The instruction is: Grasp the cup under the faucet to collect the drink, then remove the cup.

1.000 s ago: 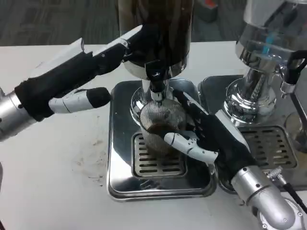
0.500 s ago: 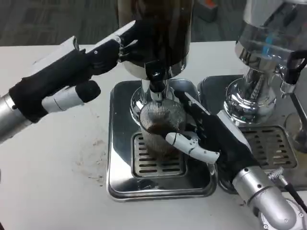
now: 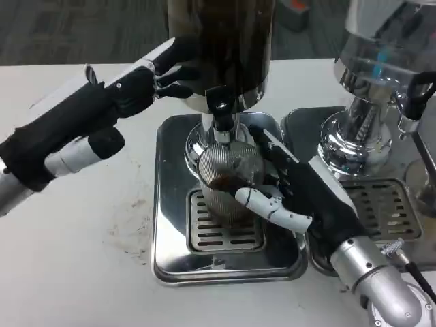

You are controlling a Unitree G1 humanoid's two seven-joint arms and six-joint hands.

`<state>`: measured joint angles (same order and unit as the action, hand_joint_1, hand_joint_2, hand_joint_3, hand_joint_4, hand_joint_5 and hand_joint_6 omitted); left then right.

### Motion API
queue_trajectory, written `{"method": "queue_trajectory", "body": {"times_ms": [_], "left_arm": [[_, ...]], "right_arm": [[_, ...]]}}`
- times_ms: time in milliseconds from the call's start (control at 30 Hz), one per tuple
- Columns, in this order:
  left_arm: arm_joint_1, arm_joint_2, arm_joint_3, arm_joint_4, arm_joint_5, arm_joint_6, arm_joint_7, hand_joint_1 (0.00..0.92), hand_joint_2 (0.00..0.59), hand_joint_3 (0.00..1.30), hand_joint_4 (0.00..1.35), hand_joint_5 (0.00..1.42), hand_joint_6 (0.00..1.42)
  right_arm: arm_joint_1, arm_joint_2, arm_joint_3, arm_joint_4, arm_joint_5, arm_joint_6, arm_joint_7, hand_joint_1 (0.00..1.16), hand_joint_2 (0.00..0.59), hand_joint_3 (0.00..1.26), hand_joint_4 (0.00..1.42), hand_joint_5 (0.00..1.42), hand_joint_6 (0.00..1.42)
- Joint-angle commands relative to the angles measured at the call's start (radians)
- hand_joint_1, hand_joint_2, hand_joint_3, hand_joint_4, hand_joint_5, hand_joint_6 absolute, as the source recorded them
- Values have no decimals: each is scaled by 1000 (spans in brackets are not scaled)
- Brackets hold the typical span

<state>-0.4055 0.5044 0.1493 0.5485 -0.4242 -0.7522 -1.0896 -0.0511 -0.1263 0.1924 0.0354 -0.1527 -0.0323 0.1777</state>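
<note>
- White worktop (image 3: 75, 272) all round, with some brownish smudges just left of the steel drip tray (image 3: 174, 262) I'm working over.
- Cup (image 3: 228, 180) is standing upright on the tray's grate, long axis vertical, mouth pointing up right under the faucet (image 3: 221, 116). It's a ribbed, see-through one and I can see dark liquid sitting inside it.
- My right hand (image 3: 303, 194) is wrapped round the cup from the right side, white fingers (image 3: 269, 204) curling across its front.
- My left hand (image 3: 82, 122) is up at the dark dispenser tank (image 3: 221, 41), fingertips touching its left side. Fingers look loosely stretched out, nothing gripped.
- Second dispenser (image 3: 381, 75) with a clear tank sits off to the right on its own tray.
</note>
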Motion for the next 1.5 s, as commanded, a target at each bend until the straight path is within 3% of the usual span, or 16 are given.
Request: {"method": "queue_trajectory", "body": {"times_ms": [33,500,1500], "left_arm": [[38,-2,26,-18,-4,11,29,0,89,32,0,80,163],[118,4,55,-42,4,25,75,0,93,45,0,90,165],[208,14,79,-75,23,41,128,0,103,65,5,102,180]], "right_arm": [[8,-6,5,-6,-4,-16,3,625,205,1,0,0,130],[-4,-21,24,1,-38,0,-2,688,184,0,0,0,81],[-34,-10,44,63,-69,3,9,703,187,0,0,0,58]]}}
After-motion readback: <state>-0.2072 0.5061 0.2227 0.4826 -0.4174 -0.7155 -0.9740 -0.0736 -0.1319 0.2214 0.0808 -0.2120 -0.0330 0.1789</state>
